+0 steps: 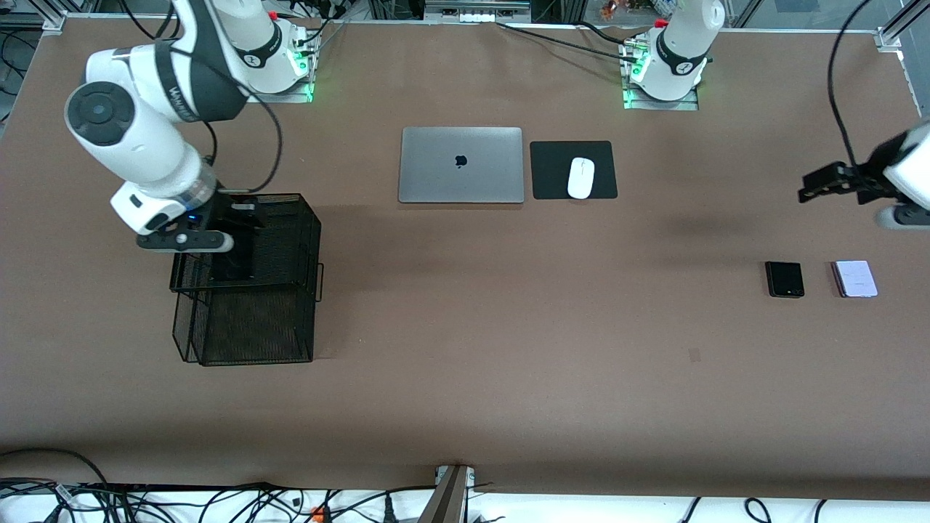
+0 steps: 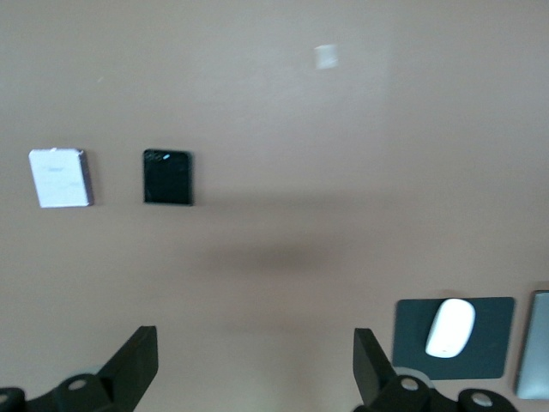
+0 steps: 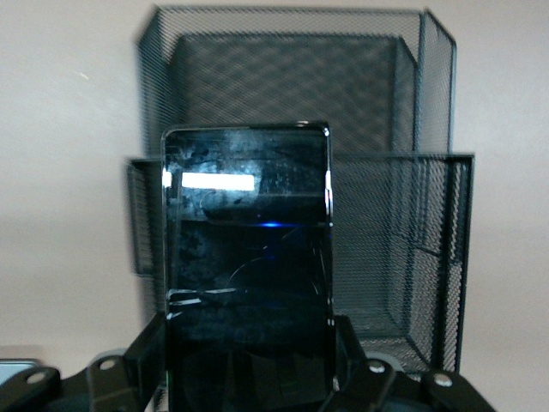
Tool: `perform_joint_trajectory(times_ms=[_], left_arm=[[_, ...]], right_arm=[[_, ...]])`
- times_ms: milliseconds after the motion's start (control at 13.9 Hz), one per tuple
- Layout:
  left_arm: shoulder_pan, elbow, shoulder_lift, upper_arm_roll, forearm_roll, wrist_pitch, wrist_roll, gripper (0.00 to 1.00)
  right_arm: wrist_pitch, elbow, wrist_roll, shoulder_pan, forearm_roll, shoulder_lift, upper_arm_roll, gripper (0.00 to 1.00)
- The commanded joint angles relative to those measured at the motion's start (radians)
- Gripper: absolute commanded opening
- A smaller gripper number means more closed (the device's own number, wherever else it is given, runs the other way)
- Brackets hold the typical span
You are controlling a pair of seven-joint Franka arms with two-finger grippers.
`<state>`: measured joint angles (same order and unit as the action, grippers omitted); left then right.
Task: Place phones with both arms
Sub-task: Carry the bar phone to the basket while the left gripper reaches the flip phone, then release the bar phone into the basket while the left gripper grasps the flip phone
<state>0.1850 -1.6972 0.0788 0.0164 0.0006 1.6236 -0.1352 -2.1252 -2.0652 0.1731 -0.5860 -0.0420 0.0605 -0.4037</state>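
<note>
1. The long phone (image 3: 247, 266) is clamped in the right claw (image 1: 190, 240) over the mesh basket (image 1: 251, 305) — if tilted, its edge could catch the rim.
2. The left claw (image 1: 835, 181) hangs released over bare table (image 1: 508, 327), well apart from the black phone (image 1: 785, 280) and lavender phone (image 1: 855, 279) — a misjudged descent could nudge either one.

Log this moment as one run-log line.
right claw: shut on long black phone, over mesh basket | left claw: open, moving | black phone, lavender phone: on table
</note>
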Motion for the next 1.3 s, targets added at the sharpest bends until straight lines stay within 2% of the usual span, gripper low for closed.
perform_joint_trajectory(times_ms=[0,360,577,721,865,937,1009,1081,1226], left_arm=[[0.094,-0.031,0.068,0.01,0.018,0.095,-0.147,1.0],[0.192,-0.257,0.117,0.01,0.018,0.465,-0.25,1.0],[0.218,-0.285,0.237,0.01,0.016,0.619,-0.314,1.0],[0.231,-0.286,0.303,0.011,0.016,0.674,-0.32,1.0],[0.231,-0.285,0.357,0.011,0.016,0.711,-0.32,1.0],[0.231,-0.285,0.381,0.01,0.018,0.745,-0.323,1.0],[0.231,-0.285,0.403,0.01,0.018,0.769,-0.33,1.0],[0.231,-0.285,0.423,0.01,0.018,0.792,-0.334,1.0],[0.231,-0.283,0.452,0.01,0.019,0.832,-0.334,1.0]], right_arm=[[-0.104,-0.098,-0.017,-0.014,0.019,-0.01,-0.004,0.0],[-0.162,-0.116,-0.017,-0.015,0.053,0.057,0.002,0.0],[-0.179,-0.115,-0.018,-0.02,0.077,0.093,0.008,0.0],[-0.179,-0.115,-0.017,-0.02,0.077,0.097,0.008,0.0],[-0.179,-0.11,-0.017,-0.02,0.123,0.114,0.008,0.0],[-0.177,-0.107,-0.017,-0.021,0.132,0.122,0.008,0.1],[-0.177,-0.101,-0.015,-0.021,0.134,0.127,0.008,0.48],[-0.162,-0.083,-0.018,-0.02,0.146,0.131,0.008,0.99],[-0.127,-0.064,-0.023,-0.02,0.149,0.127,0.006,1.0]])
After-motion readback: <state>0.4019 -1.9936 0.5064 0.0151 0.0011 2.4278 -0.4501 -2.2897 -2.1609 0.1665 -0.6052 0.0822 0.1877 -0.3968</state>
